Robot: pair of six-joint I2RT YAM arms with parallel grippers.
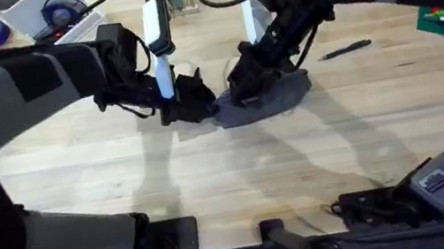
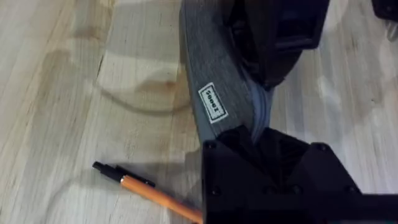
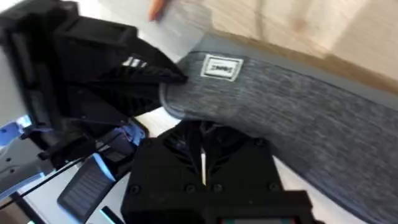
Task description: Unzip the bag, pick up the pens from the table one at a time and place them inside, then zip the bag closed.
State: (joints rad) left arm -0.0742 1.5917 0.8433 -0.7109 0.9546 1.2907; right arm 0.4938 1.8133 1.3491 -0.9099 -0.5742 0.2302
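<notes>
Left claw [image 1: 192,102] pinches one end of the bag [image 1: 267,98], its black fingers pressed together on the grey fabric, as the right wrist view shows from the far side. Right claw [image 1: 244,85] sits on the bag's top edge near the same end; in its own wrist view the fingers [image 3: 186,146] appear pressed together at the zipper line, probably on the pull, though the pull itself is hidden.

Bag: lies on the tabletop [image 1: 213,179] near the middle, between the two arms, its woven label [image 2: 210,102] facing outward. No yellowish lining shows, so the zipper is judged to be mostly or wholly shut.

Pens: the orange pen [image 2: 143,190] lies on the tabletop just beside the left claw, partly under it; the dark pen [image 1: 346,49] lies well apart, to the right of the bag.

Step in hand: unzipping, with one arm anchoring and the other set to draw the slider. The next move calls for the left claw to hold firm while the right pulls along the bag's length, away from the anchored end. Both pens remain to be loaded.
</notes>
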